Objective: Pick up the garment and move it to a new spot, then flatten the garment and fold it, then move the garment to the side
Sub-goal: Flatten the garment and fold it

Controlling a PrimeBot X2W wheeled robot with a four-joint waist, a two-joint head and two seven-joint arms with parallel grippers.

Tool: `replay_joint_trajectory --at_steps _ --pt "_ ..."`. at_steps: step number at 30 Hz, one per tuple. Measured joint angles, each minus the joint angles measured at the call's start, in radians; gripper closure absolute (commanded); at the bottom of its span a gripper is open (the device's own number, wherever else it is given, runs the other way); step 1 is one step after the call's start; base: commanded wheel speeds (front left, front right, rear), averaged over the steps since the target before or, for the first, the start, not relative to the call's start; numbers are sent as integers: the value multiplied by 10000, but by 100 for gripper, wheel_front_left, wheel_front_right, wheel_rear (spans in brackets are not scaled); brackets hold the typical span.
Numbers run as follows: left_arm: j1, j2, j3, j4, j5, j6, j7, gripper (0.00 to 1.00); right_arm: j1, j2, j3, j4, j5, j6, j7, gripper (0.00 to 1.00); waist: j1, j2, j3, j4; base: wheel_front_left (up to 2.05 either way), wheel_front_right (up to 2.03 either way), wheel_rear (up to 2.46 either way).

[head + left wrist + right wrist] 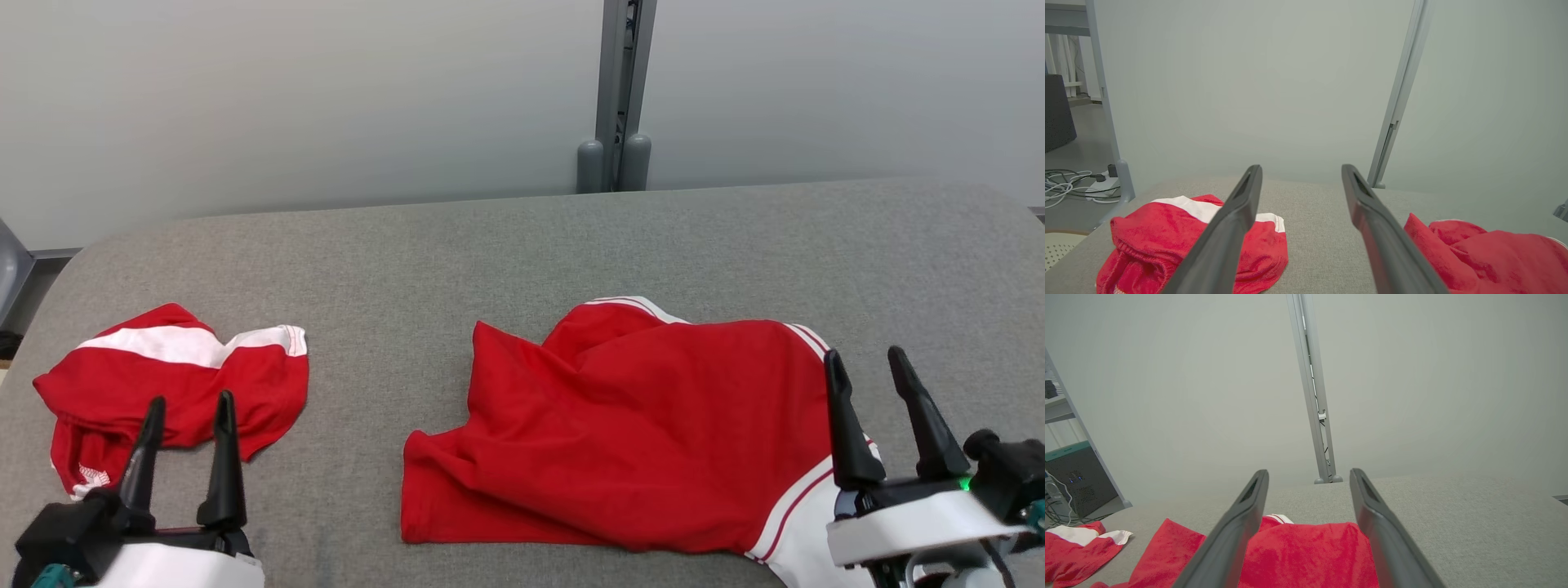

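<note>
On the tabletop (522, 245), the smaller garment (175, 384) lies left, the larger garment (645, 433) well apart to its right, post (616, 90) behind.

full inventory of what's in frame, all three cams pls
large garment: 1, red with white trim, rumpled on table, centre to right
small garment: 1, red with white band, bunched at table's left end
table: 1, grey fabric top, under both garments
post: 1, grey, upright behind table's far edge
wall panels: 2, pale grey, behind table
cables: one bundle, white and dark, floor left of table
cabinet: 1, dark, floor far left in right wrist view
left hand: 1, dark fingers, open, by small garment
right hand: 1, dark fingers, open, at large garment's right edge
</note>
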Motion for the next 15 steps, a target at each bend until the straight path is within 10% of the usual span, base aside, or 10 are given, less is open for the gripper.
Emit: replay_joint_trajectory --at_steps 15 --pt "95 -882 495 1007 700 -918 -6 0 -142 21 138 1791 -1076 0 -658 0 0 0 -79 69 0 0 0"
